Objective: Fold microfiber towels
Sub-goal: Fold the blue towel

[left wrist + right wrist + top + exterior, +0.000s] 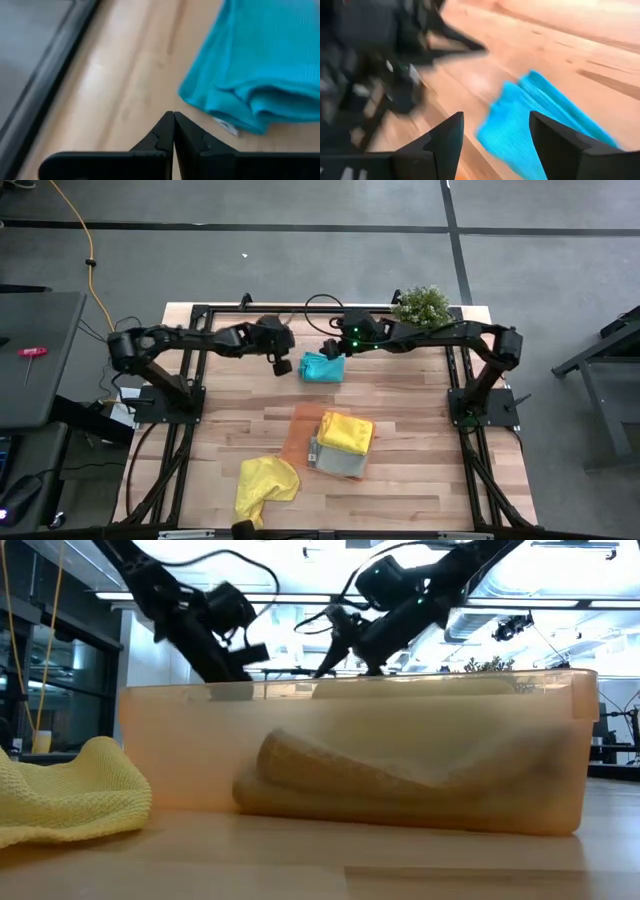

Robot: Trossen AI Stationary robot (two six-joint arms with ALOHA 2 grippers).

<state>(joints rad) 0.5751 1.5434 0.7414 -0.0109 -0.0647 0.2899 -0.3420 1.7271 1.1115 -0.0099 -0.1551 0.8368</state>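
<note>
just below and between the spread fingers of the right gripper lies the teal towel, folded, apart from them. the left gripper, pinched shut and empty, sits beside its edge. soft, light, floppy: likely best pinched at a corner or folded edge.

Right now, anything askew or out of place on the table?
Yes. One yellow microfiber towel lies crumpled and unfolded near the table's front edge, outside the translucent orange tray. The teal-blue towel sits folded at the back, also outside it. The open right gripper hangs over it.
</note>
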